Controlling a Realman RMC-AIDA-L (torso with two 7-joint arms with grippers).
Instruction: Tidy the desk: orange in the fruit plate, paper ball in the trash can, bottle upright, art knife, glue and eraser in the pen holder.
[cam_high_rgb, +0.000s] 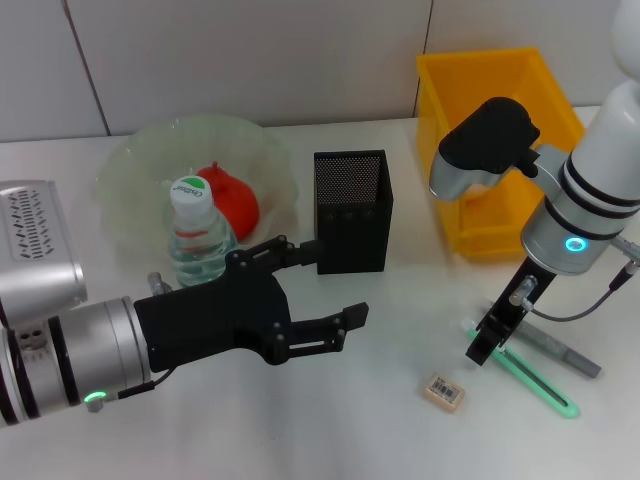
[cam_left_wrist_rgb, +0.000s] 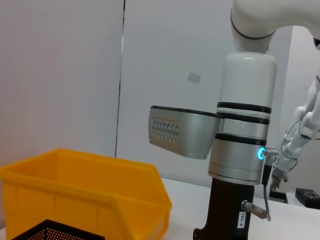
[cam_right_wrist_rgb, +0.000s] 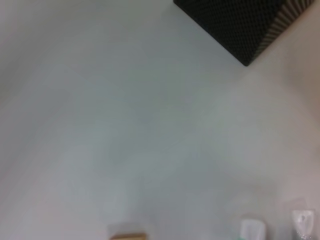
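I see even bright overhead light, soft shadows on the table (cam_high_rgb: 330, 420); my right wrist view is blurred, washed out.

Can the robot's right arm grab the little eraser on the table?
Probably yes. The eraser lies in the open on the table, with nothing on or against it, and the right gripper hangs just beside it, over the green art knife.

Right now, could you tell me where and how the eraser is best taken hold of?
Probably from straight above, the fingers closing across the short width of the eraser: it lies flat on the table, label up, apart from the green knife.
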